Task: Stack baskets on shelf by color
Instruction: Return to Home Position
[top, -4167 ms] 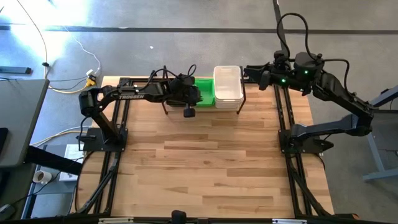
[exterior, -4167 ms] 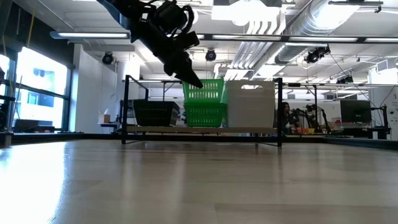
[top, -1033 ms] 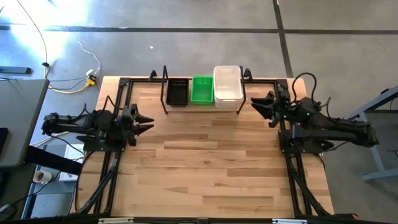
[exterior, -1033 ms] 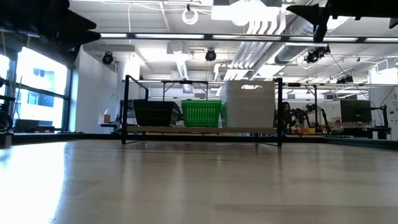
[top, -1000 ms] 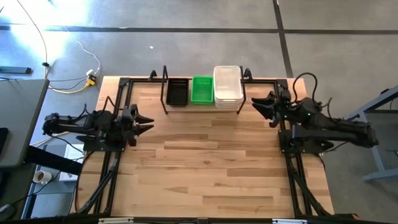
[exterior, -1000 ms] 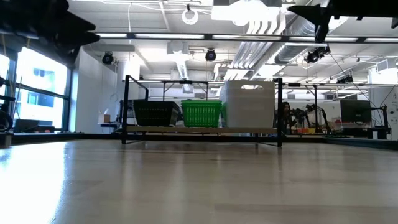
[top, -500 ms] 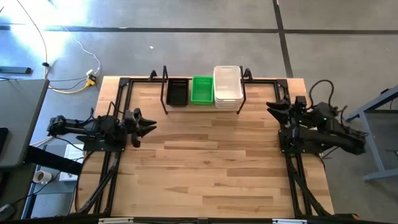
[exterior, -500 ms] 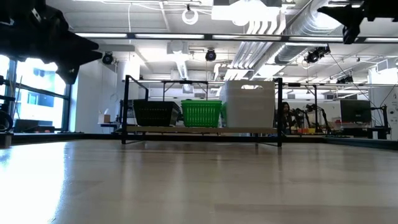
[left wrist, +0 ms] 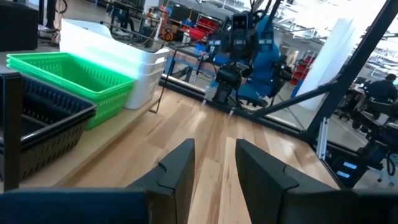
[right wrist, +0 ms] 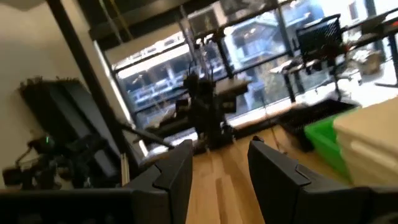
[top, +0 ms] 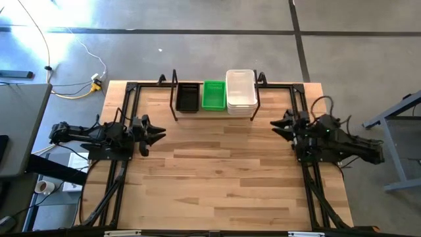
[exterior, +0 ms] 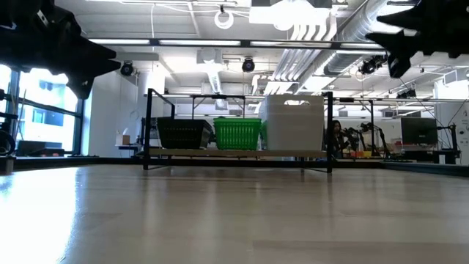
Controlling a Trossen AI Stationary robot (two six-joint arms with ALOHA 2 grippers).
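The shelf (top: 214, 108), a narrow light-wood board in a black wire frame, stands at the table's far edge. On it sit a black mesh basket (top: 187, 97), a green basket stack (top: 214, 95) and a taller white basket stack (top: 241, 91), side by side on their bases; they also show as black (exterior: 182, 133), green (exterior: 237, 133) and white (exterior: 295, 122). My left gripper (top: 156, 133) hovers open over the table's left edge, fingers (left wrist: 180, 169) pointing right. My right gripper (top: 276, 125) hovers open at the right edge, pointing left, fingers (right wrist: 175, 175) apart.
The butcher-block tabletop (top: 217, 171) stretches bare between the arms and toward the near edge. Black arm mounts and rails run along the left side (top: 122, 164) and the right side (top: 309, 164). A grey table corner (top: 20, 125) stands left of the workspace.
Both arms are at the table's sides. My right gripper has drawn back toward the right edge, then swung a little toward the near edge and come lower. My left gripper has moved left and toward the near side. The upper green basket has gone down into the lower one; the other baskets have not moved.
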